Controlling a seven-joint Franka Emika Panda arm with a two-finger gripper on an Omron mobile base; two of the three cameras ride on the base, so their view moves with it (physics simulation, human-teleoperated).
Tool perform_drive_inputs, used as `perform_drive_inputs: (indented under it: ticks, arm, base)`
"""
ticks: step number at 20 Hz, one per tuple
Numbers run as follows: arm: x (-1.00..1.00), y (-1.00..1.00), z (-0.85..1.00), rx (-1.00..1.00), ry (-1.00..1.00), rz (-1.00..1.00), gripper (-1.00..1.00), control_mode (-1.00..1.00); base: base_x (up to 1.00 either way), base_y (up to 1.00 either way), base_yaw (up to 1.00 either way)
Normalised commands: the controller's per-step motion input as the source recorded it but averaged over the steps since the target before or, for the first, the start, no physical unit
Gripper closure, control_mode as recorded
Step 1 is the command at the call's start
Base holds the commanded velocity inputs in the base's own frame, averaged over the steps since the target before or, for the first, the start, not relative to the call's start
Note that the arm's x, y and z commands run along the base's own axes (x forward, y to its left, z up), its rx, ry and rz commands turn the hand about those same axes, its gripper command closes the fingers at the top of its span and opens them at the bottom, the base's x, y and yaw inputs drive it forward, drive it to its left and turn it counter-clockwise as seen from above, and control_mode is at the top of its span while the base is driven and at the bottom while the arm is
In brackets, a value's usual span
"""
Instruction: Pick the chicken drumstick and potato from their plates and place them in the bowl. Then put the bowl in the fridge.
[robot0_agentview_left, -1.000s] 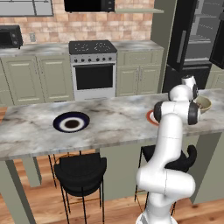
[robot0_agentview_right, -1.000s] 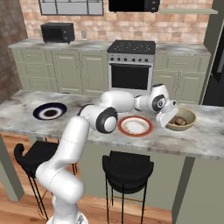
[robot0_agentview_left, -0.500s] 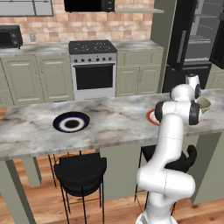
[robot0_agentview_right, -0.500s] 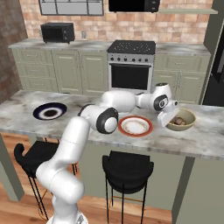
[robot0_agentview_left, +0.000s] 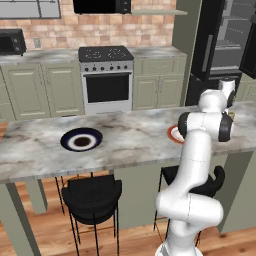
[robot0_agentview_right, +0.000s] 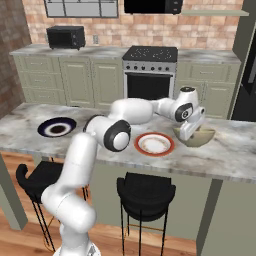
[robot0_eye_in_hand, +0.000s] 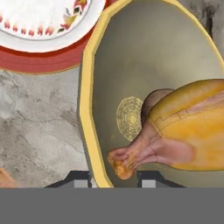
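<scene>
Two plates: one navy (robot0_agentview_right: 56, 127), one orange-red (robot0_agentview_right: 154, 144). One bowl (robot0_agentview_right: 198, 138), one chicken drumstick (robot0_eye_in_hand: 175, 131), two black stools (robot0_agentview_right: 145, 192).

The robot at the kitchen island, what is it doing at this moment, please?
The white arm reaches over the tan bowl, with its gripper straddling the bowl's rim. The chicken drumstick already lies inside the bowl. Both plates, the orange-red one and the navy one, look empty. The fridge stands open behind.

A grey marbled counter (robot0_agentview_right: 235, 155) is seen carrying three things. A navy-rimmed plate (robot0_agentview_right: 56, 127) lies at its left; an orange-red-rimmed plate (robot0_agentview_right: 154, 144) and a tan bowl (robot0_agentview_right: 196, 137) are set close together at its right
</scene>
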Motion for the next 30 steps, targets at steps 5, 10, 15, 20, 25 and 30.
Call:
perform_drive_inputs:
  ticks: [5, 10, 15, 20, 25, 30]
  arm:
    - [-0.26, 0.17, 0.15, 0.0, -0.23, 0.02, 1.0, -1.0]
    - [-0.27, 0.15, 0.13, 0.04, -0.32, 0.01, 1.0, -1.0]
    - [-0.2, 0.2, 0.26, 0.01, -0.21, 0.03, 1.0, -1.0]
    - [-0.21, 0.26, 0.34, 0.0, -0.16, 0.08, 1.0, -1.0]
    - [-0.28, 0.3, 0.21, -0.03, -0.06, 0.12, 1.0, -1.0]
    - [-0.34, 0.37, 0.14, -0.03, 0.0, 0.13, 1.0, -1.0]
  base:
    - [0.0, 0.0, 0.0]
    - [0.0, 0.0, 0.0]
    - [0.0, 0.0, 0.0]
    - [0.0, 0.0, 0.0]
    - [0.0, 0.0, 0.0]
    - [0.0, 0.0, 0.0]
